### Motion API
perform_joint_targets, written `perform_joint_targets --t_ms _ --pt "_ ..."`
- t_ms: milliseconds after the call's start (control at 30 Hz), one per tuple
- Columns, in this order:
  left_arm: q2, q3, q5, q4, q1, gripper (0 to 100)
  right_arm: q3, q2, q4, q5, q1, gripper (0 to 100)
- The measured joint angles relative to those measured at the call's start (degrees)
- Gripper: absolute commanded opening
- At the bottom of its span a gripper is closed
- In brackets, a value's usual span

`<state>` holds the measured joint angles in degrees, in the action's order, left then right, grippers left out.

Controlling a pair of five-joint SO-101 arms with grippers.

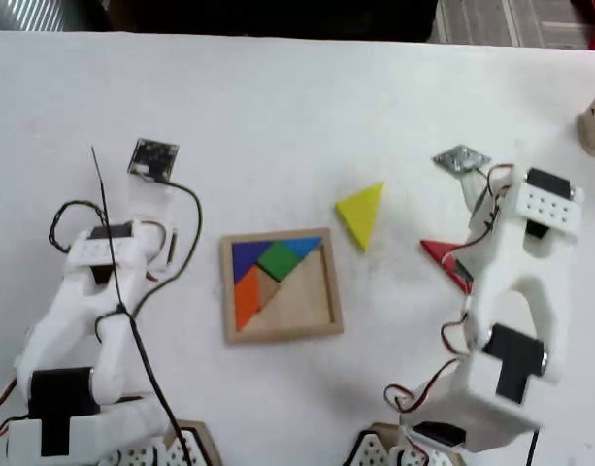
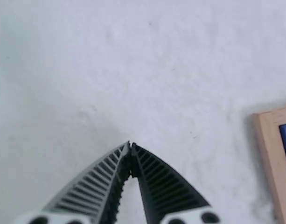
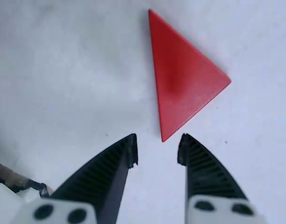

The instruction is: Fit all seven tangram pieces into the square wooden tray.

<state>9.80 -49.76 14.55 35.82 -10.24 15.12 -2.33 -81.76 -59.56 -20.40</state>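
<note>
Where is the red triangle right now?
The red triangle lies on the table, right of the yellow triangle and wooden tray in the high view, its corner just ahead of the open right gripper, untouched.

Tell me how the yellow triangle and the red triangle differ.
The yellow triangle lies close beside the tray; the red triangle lies farther off, a corner ahead of the open right gripper. Colour differs, yellow against red. Both lie flat on the table, outside the tray.

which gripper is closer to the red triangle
Right. The right gripper is open with the red triangle just ahead of it. The left gripper is shut over the table, beyond the wooden tray.
</note>
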Motion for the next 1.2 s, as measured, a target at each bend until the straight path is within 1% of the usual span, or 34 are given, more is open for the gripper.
perform_joint_targets --t_ms 100,200,300,367,500,700,833,933,1100,1200 --pt "0.0 0.0 0.0 0.0 0.0 3 9.8 7.7 4.5 -3.3 0.4 14.6" --pt "0.0 0.0 0.0 0.0 0.0 3 17.9 13.5 9.4 -3.8 0.5 15.8" --pt "0.0 0.0 0.0 0.0 0.0 3 23.3 16.4 12.1 -3.8 2.5 23.2" --pt "0.0 0.0 0.0 0.0 0.0 3 24.6 17.1 13.7 -2.5 4.0 27.3" --pt "0.0 0.0 0.0 0.0 0.0 3 25.1 17.1 17.8 1.8 4.8 28.5" --pt "0.0 0.0 0.0 0.0 0.0 3 25.1 17.1 23.8 0.4 4.4 28.6" --pt "0.0 0.0 0.0 0.0 0.0 3 25.1 12.3 28.7 -0.3 3.3 28.6" --pt "0.0 0.0 0.0 0.0 0.0 3 22.8 6.1 28.9 -0.3 3.4 28.6" --pt "0.0 0.0 0.0 0.0 0.0 3 14.2 -2.2 24.8 -0.5 3.3 28.6" --pt "0.0 0.0 0.0 0.0 0.0 3 10.5 -5.7 24.2 -0.5 3.3 28.6"
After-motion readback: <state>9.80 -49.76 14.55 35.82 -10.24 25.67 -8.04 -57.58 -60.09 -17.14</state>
